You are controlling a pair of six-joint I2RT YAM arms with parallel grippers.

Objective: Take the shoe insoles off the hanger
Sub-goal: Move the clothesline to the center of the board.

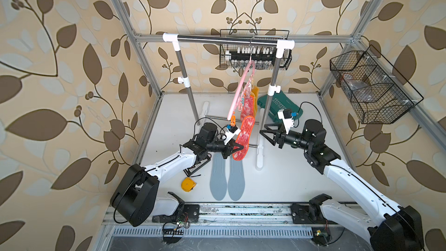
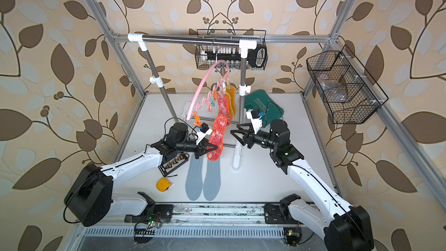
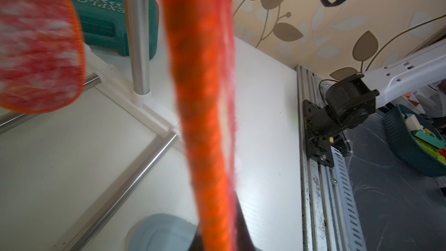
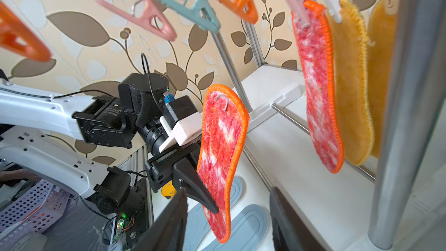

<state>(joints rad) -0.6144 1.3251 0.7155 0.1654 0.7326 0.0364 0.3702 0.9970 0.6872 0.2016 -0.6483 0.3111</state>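
Leafy wallpaper [image 1: 72, 44], wire basket [image 1: 386, 112] holding a plastic bag [image 1: 354, 82]

beige leaf-patterned wallpaper [image 1: 60, 92] surrounds a white tabletop [image 1: 284, 182] framed by aluminium posts [image 1: 123, 8].

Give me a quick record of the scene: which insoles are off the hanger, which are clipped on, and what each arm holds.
table: two blue-grey insoles, flat, side by side
left gripper: jaws shut on loose red-orange insole, off the clips
hanger: clipped red-orange insole and two mustard-yellow insoles hang from it
right gripper: jaws open, empty
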